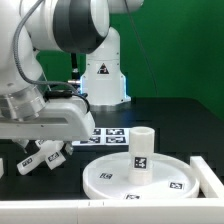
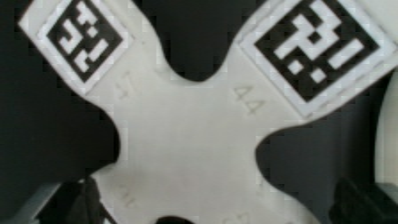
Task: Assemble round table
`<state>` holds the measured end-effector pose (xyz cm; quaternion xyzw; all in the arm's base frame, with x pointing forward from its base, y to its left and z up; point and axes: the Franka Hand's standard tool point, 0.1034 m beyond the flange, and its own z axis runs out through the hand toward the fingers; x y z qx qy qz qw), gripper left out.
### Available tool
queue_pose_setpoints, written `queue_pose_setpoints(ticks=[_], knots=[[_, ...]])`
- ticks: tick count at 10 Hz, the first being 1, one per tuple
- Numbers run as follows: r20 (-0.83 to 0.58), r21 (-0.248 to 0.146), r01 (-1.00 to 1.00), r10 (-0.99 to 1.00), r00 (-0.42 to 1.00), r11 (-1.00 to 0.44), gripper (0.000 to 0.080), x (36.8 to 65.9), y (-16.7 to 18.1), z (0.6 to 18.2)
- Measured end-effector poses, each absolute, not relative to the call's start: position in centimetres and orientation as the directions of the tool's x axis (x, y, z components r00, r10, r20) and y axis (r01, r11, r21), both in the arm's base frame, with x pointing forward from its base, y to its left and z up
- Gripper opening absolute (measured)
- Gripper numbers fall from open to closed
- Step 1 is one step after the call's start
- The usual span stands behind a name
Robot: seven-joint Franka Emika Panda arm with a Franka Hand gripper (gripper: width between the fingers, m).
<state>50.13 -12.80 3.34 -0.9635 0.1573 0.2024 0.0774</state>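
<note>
Cross-shaped foot (image 2: 196, 120) lies on the bench (image 1: 185, 125), at 9 o'clock from the disc (image 1: 105, 182) and its upright post (image 1: 142, 150) in the exterior view. Straight above it hangs the pincer (image 2: 205, 203), spread wide, gripping nothing.

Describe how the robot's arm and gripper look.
The arm is built of smooth, rounded white shells with a large dark grey round joint cap. The gripper has a boxy, pale grey-white body.
</note>
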Motion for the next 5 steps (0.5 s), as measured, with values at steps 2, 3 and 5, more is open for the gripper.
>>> queue_pose_setpoints(ticks=[2,3,5], knots=[[-0.416,-0.088,-0.331,-0.267,0.869,-0.94,0.0649,49.3,-13.08,3.06],[-0.417,-0.09,-0.332,-0.267,0.869,-0.939,0.0649,48.98,-12.85,3.27],[-0.414,-0.091,-0.325,-0.261,0.872,-0.941,0.0649,49.05,-12.39,3.22]])
